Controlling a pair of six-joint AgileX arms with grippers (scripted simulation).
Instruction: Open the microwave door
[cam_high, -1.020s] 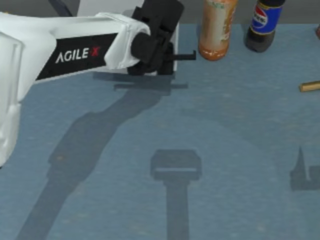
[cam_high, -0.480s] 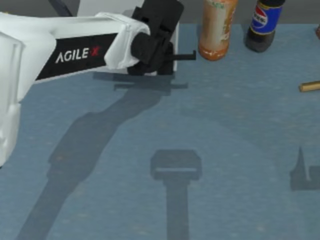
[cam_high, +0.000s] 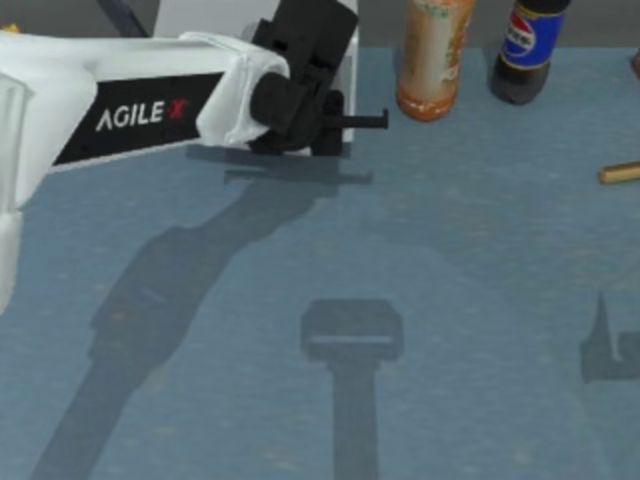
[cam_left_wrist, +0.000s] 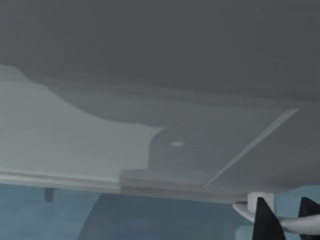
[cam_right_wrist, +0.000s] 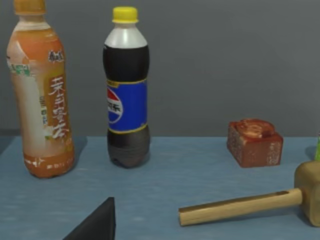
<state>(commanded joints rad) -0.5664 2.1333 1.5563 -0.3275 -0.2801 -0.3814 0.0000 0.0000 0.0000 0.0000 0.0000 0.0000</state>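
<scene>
Gripping the microwave door's (cam_left_wrist: 150, 125) white handle (cam_left_wrist: 260, 202), our left claw (cam_high: 335, 125) pinches it at the surface's far edge, by the microwave (cam_high: 215, 15); next, we judge, swing outward.

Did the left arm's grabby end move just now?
Yes. The left end effector slid slightly toward the top view's left, away from the unmoved orange bottle.
</scene>
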